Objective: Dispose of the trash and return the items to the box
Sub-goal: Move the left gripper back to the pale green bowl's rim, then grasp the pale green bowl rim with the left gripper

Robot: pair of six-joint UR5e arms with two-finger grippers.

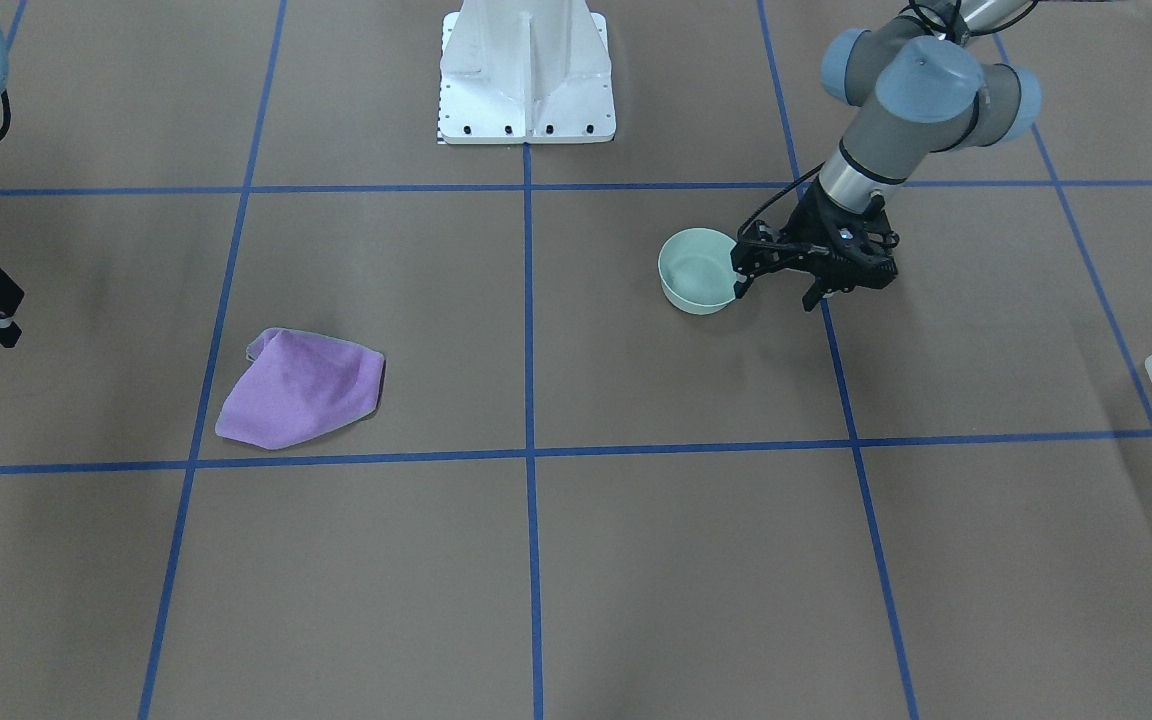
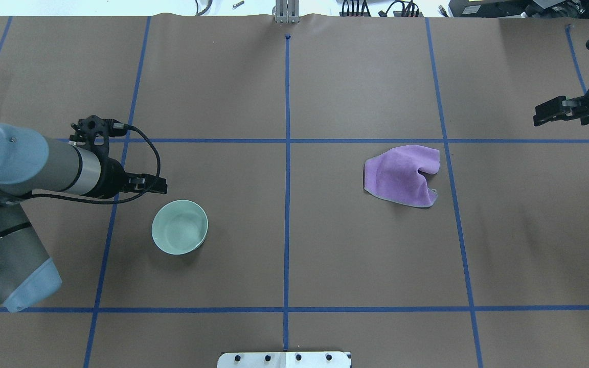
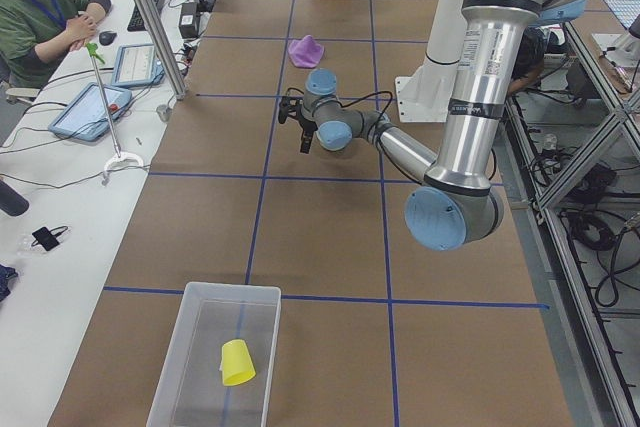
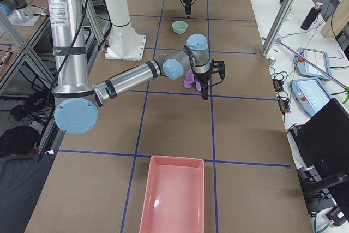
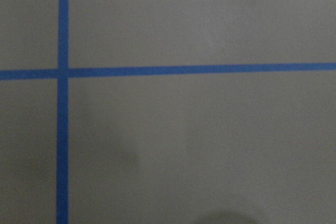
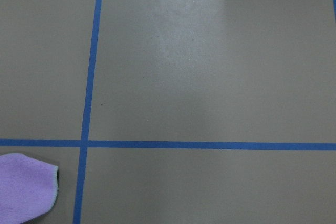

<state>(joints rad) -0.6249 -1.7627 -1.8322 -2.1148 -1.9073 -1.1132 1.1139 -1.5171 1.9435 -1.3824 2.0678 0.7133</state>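
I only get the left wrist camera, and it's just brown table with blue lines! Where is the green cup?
Observer: The green cup stands upright on the table, just beside the left gripper, outside your camera's frame.
Operator: Is my gripper holding anything?
Observer: No. It is open, with nothing between its fingers.
Operator: Where's the box?
Observer: The box sits at the table's end on the robot's left, with a yellow thing inside.

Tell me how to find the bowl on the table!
Look at the brown table with blue tape lines. Beside the robot's left end effector sits a small round bowl. It is pale mint green and empty, unlike the floppy purple cloth farther away.
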